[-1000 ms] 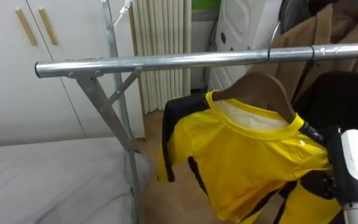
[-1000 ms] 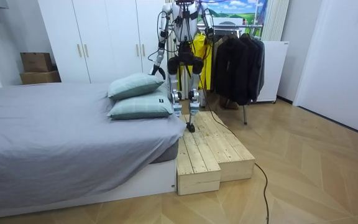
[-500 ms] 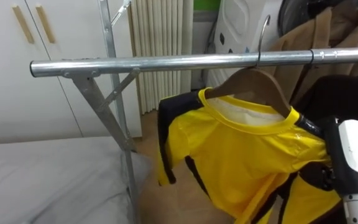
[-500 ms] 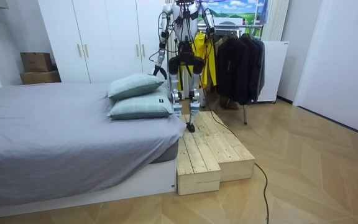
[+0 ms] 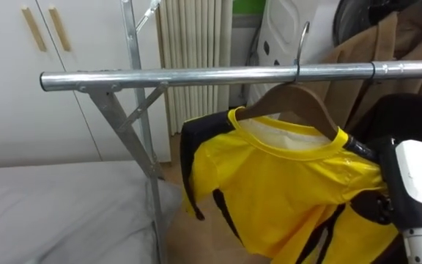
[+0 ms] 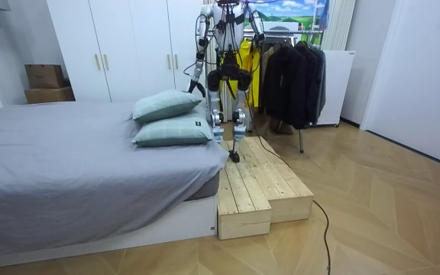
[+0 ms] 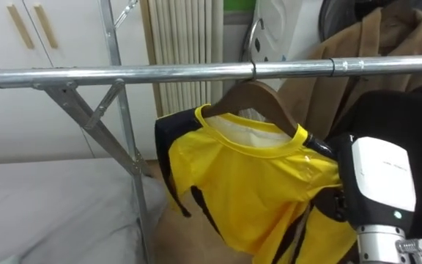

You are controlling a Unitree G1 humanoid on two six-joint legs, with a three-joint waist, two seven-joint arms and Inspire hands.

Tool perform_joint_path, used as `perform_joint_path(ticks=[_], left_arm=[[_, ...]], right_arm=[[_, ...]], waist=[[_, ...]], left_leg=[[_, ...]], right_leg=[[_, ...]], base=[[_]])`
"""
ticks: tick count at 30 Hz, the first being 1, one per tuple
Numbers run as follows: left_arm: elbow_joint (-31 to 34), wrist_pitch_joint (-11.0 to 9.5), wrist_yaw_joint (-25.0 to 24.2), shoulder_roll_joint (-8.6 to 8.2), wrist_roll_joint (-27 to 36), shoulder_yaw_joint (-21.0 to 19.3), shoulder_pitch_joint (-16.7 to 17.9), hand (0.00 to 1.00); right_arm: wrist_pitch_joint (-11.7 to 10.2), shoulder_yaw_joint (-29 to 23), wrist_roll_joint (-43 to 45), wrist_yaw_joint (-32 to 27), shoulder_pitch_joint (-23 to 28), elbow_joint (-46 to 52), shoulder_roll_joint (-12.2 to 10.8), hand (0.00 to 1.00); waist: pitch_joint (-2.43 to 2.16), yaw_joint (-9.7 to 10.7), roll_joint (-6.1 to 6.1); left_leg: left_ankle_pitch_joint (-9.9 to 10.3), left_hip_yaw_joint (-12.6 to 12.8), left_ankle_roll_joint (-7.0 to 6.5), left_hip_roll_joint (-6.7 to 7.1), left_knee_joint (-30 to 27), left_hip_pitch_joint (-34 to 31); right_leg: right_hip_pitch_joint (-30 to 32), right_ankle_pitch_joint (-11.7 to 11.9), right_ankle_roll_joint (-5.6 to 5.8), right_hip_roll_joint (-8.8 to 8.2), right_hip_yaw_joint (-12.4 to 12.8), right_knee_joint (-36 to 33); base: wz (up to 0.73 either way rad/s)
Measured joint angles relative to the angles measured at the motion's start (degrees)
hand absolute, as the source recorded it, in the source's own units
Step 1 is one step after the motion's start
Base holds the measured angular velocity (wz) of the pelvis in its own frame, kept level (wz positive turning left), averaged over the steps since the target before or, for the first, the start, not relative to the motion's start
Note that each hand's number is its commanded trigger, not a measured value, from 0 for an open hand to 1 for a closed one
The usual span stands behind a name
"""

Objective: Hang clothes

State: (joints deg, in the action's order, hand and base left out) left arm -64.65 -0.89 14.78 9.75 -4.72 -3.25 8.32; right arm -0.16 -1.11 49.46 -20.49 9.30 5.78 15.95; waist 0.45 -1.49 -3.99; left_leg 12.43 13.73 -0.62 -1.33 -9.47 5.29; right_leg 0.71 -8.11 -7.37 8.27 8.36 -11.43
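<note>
A: Start at the left. What's there?

B: White wardrobe doors (image 5: 6, 95) with wooden pulls, and below them a grey bed (image 5: 57, 213), soft and matte. The left hand (image 6: 192, 86) hangs low by the robot's side in the room view. It is open.

A: And the rack?

B: A bare metal rail (image 5: 196, 75), round, smooth and shiny, on a braced upright. I'd judge a hanger slides along it easily.

A: Where's the shirt?

B: The yellow shirt (image 5: 284, 183) hangs on a wooden hanger (image 5: 302, 99). Its wire hook (image 5: 300, 40) rises in front of the rail, right of the middle. The cloth is glossy and synthetic with black trim, so by the look of it light, limp and slippery.

A: So where should it be held?

B: By the hanger, I'd say, at the stiff wooden shoulders or the neck under the hook. Pinching the cloth alone would likely pull it down the hanger's slopes.

A: The right hand?

B: The right hand (image 5: 412, 194) is against the shirt's right shoulder, with its front hidden by the yellow fabric. I cannot tell whether it is gripping.

A: Further right?

B: A beige coat (image 5: 394, 40), thicker and matte, and a black garment (image 5: 416, 117), both close by the rail.
</note>
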Motion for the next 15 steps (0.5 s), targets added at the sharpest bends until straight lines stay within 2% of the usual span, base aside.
perform_joint_path(ticks=[7, 10, 13, 15], left_arm=[[0.21, -0.74, 0.02, -0.05, 0.18, 0.03, 0.33, 0.00], [-0.23, -1.22, 0.02, -0.05, 0.23, 0.04, 0.23, 0.00], [-1.54, -3.19, 0.00, -0.05, 0.12, 0.03, -0.60, 0.00], [-1.86, -3.72, -0.24, -0.10, 0.13, 0.05, -0.71, 0.00]], right_arm=[[-0.59, 0.32, -2.18, 1.99, 0.00, -0.02, 0.16, 1.00], [-0.78, 1.99, -4.21, 2.43, -0.01, -0.03, 0.23, 1.00], [-1.78, 2.37, -6.60, 4.56, -0.72, -0.03, 0.21, 1.00], [-2.09, 2.38, -6.89, 5.16, -1.37, -0.02, 0.21, 1.00]], waist=[[-0.01, -0.71, -0.02], [0.01, -0.82, -0.08], [0.23, -1.11, -0.45], [0.35, -1.34, -0.67]], left_leg=[[-0.13, -1.39, 0.22, -0.02, 0.00, 0.40], [-0.23, -1.47, 0.39, -0.05, 0.01, 0.41], [-0.29, -2.51, 0.49, -0.05, 0.00, 0.19], [-0.32, -2.96, 0.54, -0.04, 0.00, 0.08]], right_leg=[[-1.01, 0.20, -0.39, -0.08, -1.01, 0.74], [-1.04, 0.26, -0.50, -0.07, -1.16, 0.70], [-1.01, 0.30, -0.59, -0.07, -1.59, 0.77], [-0.99, 0.32, -0.63, -0.07, -1.82, 0.82]], base=[[0.08], [0.01], [0.07], [0.05]])
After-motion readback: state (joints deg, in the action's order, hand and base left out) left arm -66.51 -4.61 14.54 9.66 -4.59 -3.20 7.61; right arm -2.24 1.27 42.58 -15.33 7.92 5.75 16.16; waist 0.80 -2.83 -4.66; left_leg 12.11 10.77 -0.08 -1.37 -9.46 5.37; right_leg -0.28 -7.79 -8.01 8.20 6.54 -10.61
